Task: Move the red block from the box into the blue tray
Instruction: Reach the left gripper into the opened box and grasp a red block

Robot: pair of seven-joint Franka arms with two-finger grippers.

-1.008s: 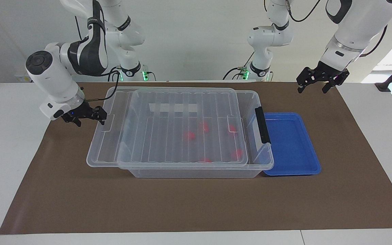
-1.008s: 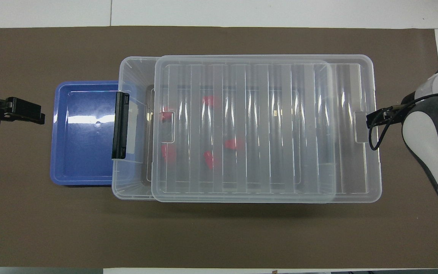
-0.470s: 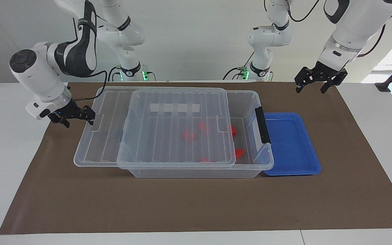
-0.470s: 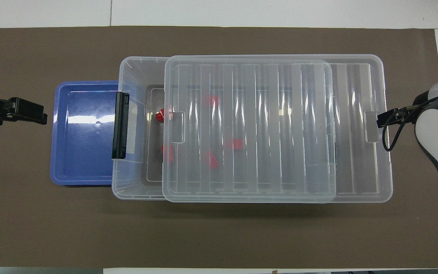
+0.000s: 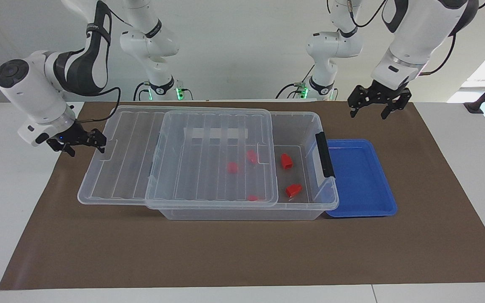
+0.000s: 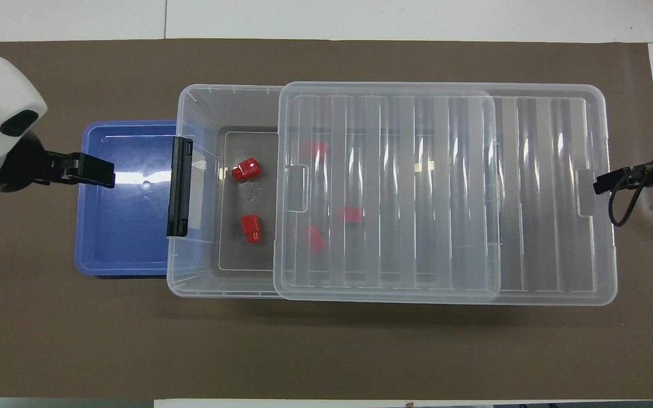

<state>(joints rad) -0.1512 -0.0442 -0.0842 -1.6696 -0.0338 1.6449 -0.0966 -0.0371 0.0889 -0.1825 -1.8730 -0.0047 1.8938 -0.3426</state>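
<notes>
The clear box [image 5: 246, 213] [image 6: 174, 281] stands mid-table with its ribbed lid [image 5: 192, 172] [image 6: 417, 192] slid partway off toward the right arm's end. Two red blocks [image 5: 286, 161] [image 5: 294, 190] lie uncovered on the box floor [image 6: 245, 169] [image 6: 250, 228]; others show blurred beneath the lid [image 5: 233, 167]. The blue tray [image 5: 360, 176] [image 6: 128, 226] sits against the box's latch end. My right gripper [image 5: 99, 145] [image 6: 601, 182] is open at the lid's end tab. My left gripper [image 5: 368, 113] [image 6: 108, 174] hangs open in the air over the tray's edge, holding nothing.
A black latch handle [image 5: 324, 155] [image 6: 179, 195] stands up on the box's end, between the open part of the box and the tray. A brown mat [image 5: 242, 252] covers the table under everything.
My right gripper has drawn the lid toward the right arm's end, uncovering two red blocks. My left gripper has shifted toward the box, now over the tray's edge.
</notes>
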